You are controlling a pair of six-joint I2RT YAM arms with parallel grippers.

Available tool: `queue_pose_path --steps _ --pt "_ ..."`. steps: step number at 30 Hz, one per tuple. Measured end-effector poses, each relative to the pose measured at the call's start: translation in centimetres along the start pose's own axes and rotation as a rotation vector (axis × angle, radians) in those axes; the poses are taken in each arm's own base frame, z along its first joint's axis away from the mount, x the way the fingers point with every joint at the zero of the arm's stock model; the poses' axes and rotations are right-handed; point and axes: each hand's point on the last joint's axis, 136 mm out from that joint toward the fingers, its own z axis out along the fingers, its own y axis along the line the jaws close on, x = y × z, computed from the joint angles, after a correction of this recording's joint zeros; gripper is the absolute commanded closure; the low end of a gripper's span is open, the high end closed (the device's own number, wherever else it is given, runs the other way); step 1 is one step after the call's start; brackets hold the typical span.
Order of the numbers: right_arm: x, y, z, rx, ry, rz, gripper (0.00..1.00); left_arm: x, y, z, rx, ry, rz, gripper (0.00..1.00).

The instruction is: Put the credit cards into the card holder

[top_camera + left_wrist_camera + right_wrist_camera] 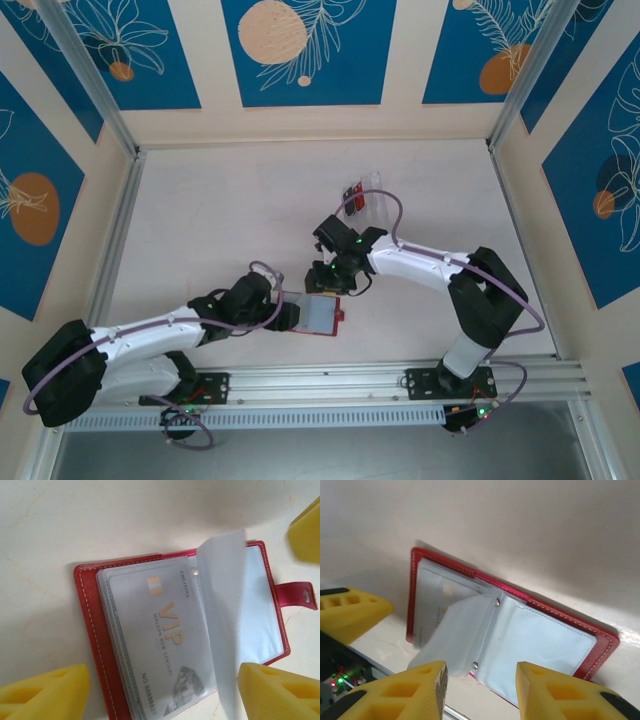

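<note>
Pale desk (220, 220), walled on three sides by blue-and-cream wall panels (300, 50) w/ leaf + orange-disc print. Alu rail (330, 380) runs along the near edge, both arm bases bolted to it.

Card holder (320, 314) lies open + flat, approx mid-desk, on the near side. Grey sleeves face up; red edge + tab on its right.

Left gripper (296, 316) comes in low from the left, tips at holder's left edge. Right gripper (333, 282) reaches in from the right, elbow high, hanging just over holder's far edge. Gap of either's jaws: can't tell from up here.

Clear tray (372, 190) sits further back, apart from holder. Small red + dark cards (351, 195) at its left end.
</note>
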Motion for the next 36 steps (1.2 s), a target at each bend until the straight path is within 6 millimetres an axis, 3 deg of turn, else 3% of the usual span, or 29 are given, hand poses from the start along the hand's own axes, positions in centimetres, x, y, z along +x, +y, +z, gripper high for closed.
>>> queue_pose_path --steps 4,8,13,16,19,25,36 --pt "-1.2 0.8 -1.9 -0.032 -0.057 -0.015 0.57 0.1 0.1 0.2 -0.011 0.014 -0.001 0.23" --pt "-1.0 1.1 -2.1 -0.043 -0.063 -0.023 0.69 0.1 0.1 0.1 -0.015 0.02 0.006 0.25" --pt "3.1 -1.0 0.6 0.018 0.033 -0.016 0.9 -0.5 -0.3 0.2 -0.013 0.018 0.017 0.3" --pt "5.5 -2.5 1.9 0.063 0.092 -0.004 0.94 -0.3 -0.2 0.6 -0.026 0.035 0.018 0.32" --pt "6.7 -3.7 2.4 0.095 0.118 0.011 0.94 0.1 0.1 0.9 -0.039 0.055 0.022 0.34" --pt "6.0 -6.1 3.5 0.165 0.147 0.067 0.95 0.3 0.3 1.6 -0.056 0.084 0.029 0.38" --pt "2.2 -6.7 3.2 0.189 0.107 0.015 0.93 -0.1 -0.1 2.4 -0.06 0.096 0.029 0.43"
